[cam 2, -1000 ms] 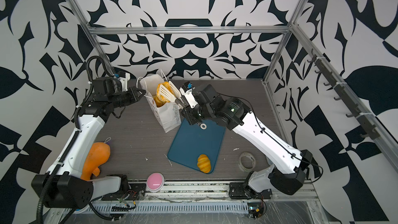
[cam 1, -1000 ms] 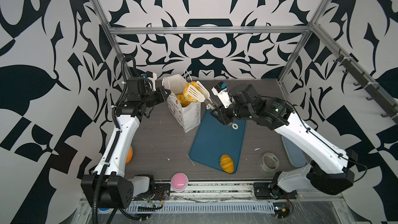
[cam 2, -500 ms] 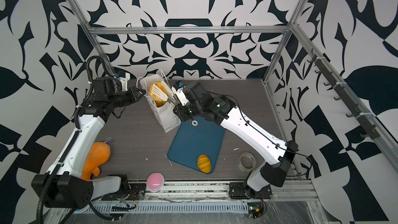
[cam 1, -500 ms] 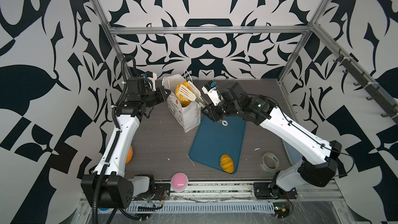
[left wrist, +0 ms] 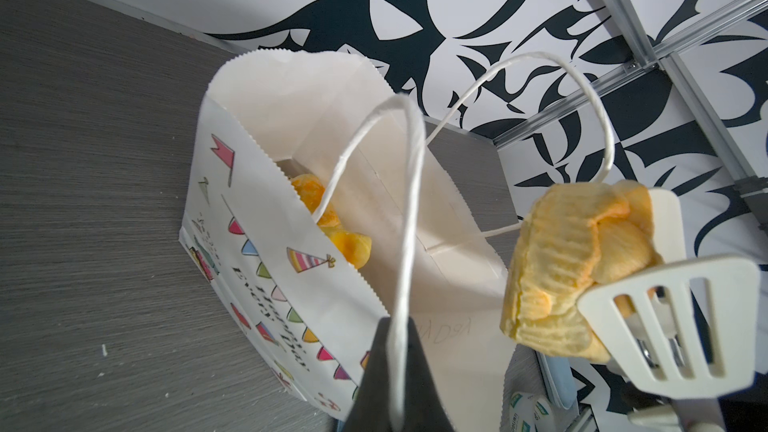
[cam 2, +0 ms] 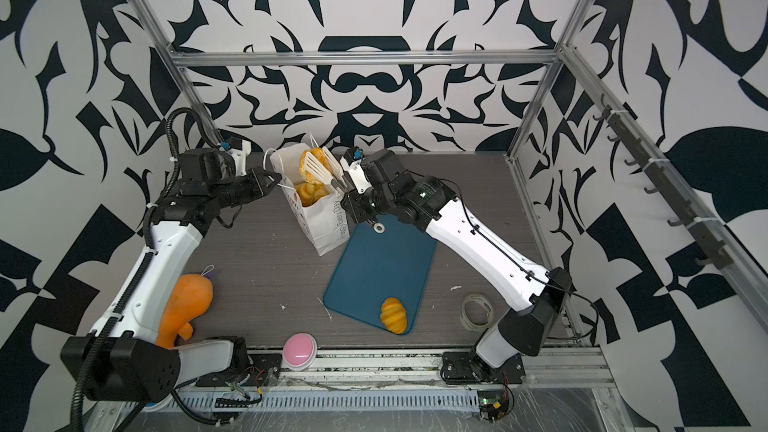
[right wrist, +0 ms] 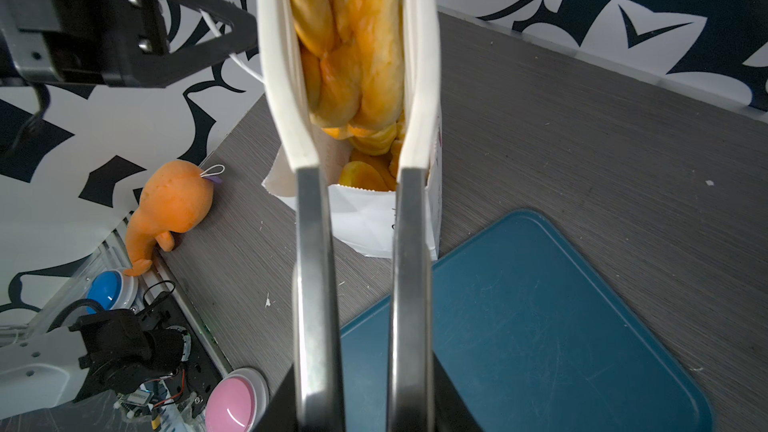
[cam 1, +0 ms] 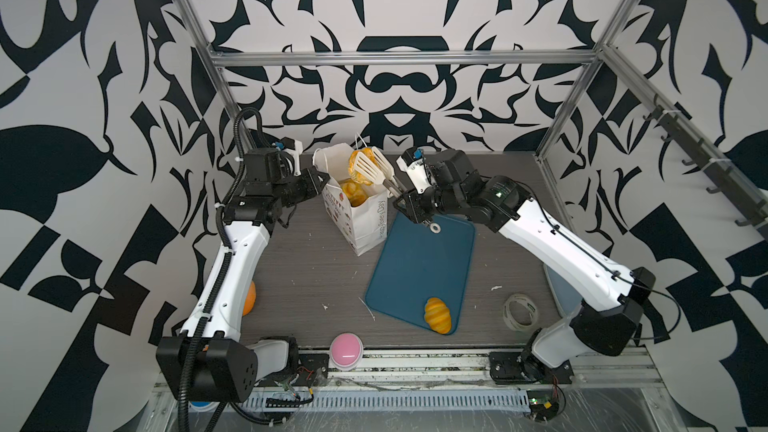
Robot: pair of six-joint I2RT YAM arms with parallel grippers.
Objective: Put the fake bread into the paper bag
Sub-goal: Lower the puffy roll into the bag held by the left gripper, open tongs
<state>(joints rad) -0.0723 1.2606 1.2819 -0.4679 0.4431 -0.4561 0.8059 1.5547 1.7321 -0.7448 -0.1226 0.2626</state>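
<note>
The white paper bag (cam 1: 368, 222) (cam 2: 324, 224) (left wrist: 291, 284) (right wrist: 365, 222) stands upright at the back, with several pieces of fake bread (cam 1: 353, 194) (left wrist: 345, 243) inside. My left gripper (cam 1: 321, 179) (cam 2: 271, 181) (left wrist: 395, 326) is shut on the bag's near cord handle (left wrist: 409, 209). My right gripper (cam 1: 400, 197) (cam 2: 350, 198) (right wrist: 365, 401) holds white-tipped metal tongs (cam 1: 376, 166) (right wrist: 316, 243). The tongs clamp a braided loaf (cam 1: 357, 160) (cam 2: 309, 159) (left wrist: 557, 268) (right wrist: 357, 56) just above the bag's mouth. One croissant (cam 1: 437, 314) (cam 2: 393, 314) lies on the blue board.
The blue cutting board (cam 1: 424, 259) lies right of the bag. A tape roll (cam 1: 519, 311) sits at the front right and a pink button (cam 1: 345, 344) at the front edge. An orange plush (cam 2: 187, 297) lies by my left arm, with a blue button (right wrist: 109, 290) near it.
My right arm has carried the tongs and loaf a little left, over the bag's mouth. The left gripper has kept its hold on the handle.
</note>
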